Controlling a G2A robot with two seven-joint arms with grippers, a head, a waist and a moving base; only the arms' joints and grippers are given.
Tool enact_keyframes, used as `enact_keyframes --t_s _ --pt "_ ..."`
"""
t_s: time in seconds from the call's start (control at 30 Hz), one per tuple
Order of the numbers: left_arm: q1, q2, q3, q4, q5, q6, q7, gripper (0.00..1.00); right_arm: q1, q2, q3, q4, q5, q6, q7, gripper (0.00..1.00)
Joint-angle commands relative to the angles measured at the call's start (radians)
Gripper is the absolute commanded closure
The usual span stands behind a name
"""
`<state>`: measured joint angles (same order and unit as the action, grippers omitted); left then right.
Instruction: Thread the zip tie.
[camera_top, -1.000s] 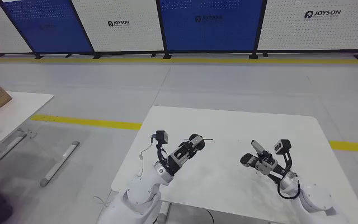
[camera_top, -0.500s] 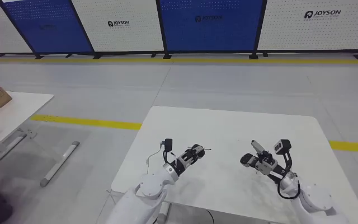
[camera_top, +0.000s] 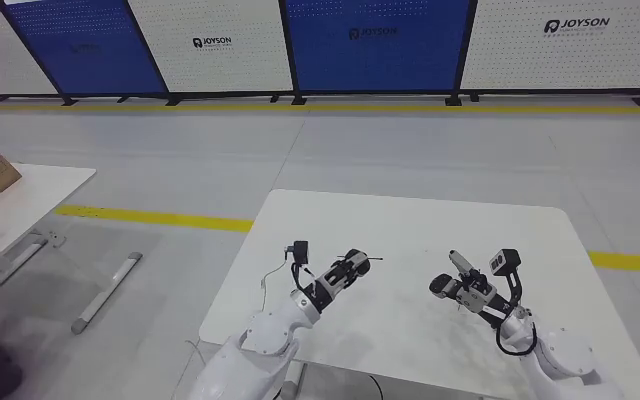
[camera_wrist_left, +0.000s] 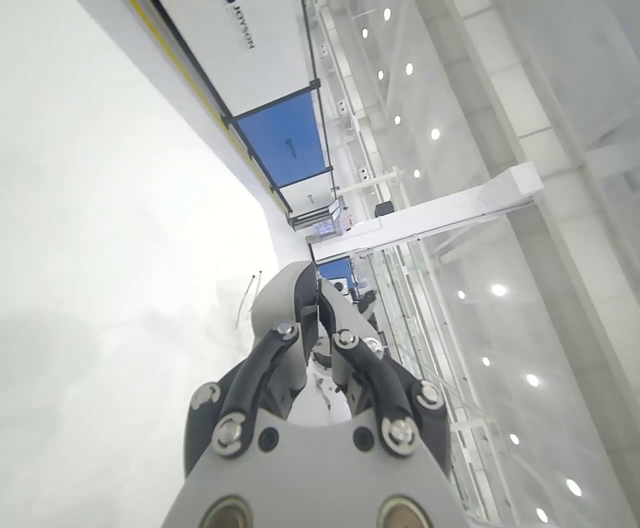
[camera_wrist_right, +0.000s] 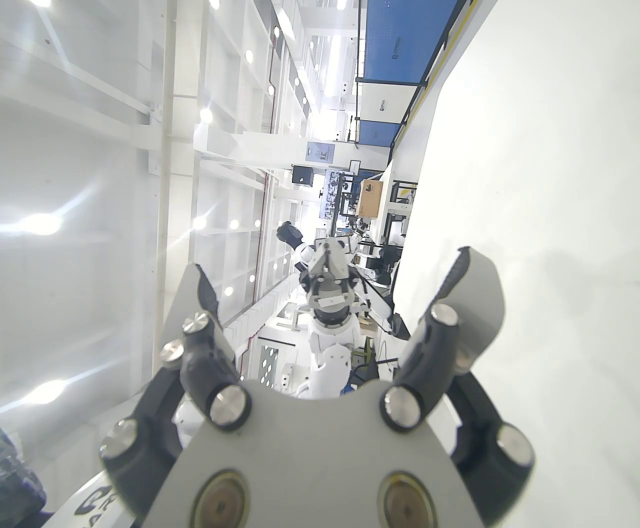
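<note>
My left gripper (camera_top: 355, 263) hovers over the table's (camera_top: 420, 225) front left part. It is shut on a thin black zip tie (camera_top: 369, 259) that pokes out past the tips toward the right arm. In the left wrist view the tie (camera_wrist_left: 317, 300) shows as thin dark strips sticking out beside the left finger of the closed gripper (camera_wrist_left: 316, 274). My right gripper (camera_top: 447, 272) hangs over the front right part, facing the left one, open and holding nothing. The right wrist view has its spread fingers (camera_wrist_right: 467, 280) framing the distant left gripper (camera_wrist_right: 327, 272).
Nothing lies on the white table just beyond the left gripper. The table's front edge runs close under both arms. A second white table (camera_top: 40, 190) stands far off at the left.
The left arm has turned at the wrist and dropped slightly toward the table's front, keeping the zip tie in its grip. The right arm has stayed still.
</note>
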<state>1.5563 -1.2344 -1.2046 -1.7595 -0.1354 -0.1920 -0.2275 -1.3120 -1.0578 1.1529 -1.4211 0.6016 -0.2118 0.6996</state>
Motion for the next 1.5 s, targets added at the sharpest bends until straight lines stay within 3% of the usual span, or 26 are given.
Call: enact_keyframes --t_s 0.0,0.13,0.23,0.33,0.43,0.6,0.73,0.83,0.97,1.47 --pt "0.026 0.004 -0.023 -0.067 0.000 -0.015 0.006 1.00 0.000 0.000 0.000 0.000 0.000 0.000 0.000 0.00" --pt "0.081 0.013 -0.063 -0.196 -0.007 -0.044 -0.011 1.00 0.000 0.000 0.000 0.000 0.000 0.000 0.000 0.00" --pt "0.119 0.018 -0.087 -0.270 -0.020 -0.062 -0.029 1.00 0.000 0.000 0.000 0.000 0.000 0.000 0.000 0.00" --pt "0.146 0.023 -0.107 -0.308 -0.047 -0.067 -0.058 1.00 0.000 0.000 0.000 0.000 0.000 0.000 0.000 0.00" --pt "0.153 0.026 -0.115 -0.312 -0.051 -0.057 -0.075 1.00 0.000 0.000 0.000 0.000 0.000 0.000 0.000 0.00" --pt "0.112 0.025 -0.095 -0.236 -0.044 -0.004 -0.082 1.00 0.000 0.000 0.000 0.000 0.000 0.000 0.000 0.00" --pt "0.057 0.021 -0.051 -0.131 -0.015 0.049 -0.075 1.00 0.000 0.000 0.000 0.000 0.000 0.000 0.000 0.00" --pt "0.025 0.016 -0.018 -0.057 0.054 0.064 -0.025 1.00 0.000 0.000 0.000 0.000 0.000 0.000 0.000 0.00" --pt "-0.014 0.012 0.029 0.028 0.120 0.088 -0.019 1.00 0.000 0.000 0.000 0.000 0.000 0.000 0.000 0.00" --pt "-0.022 0.012 0.034 0.035 0.148 0.095 -0.008 1.00 0.000 0.000 0.000 0.000 0.000 0.000 0.000 0.00"
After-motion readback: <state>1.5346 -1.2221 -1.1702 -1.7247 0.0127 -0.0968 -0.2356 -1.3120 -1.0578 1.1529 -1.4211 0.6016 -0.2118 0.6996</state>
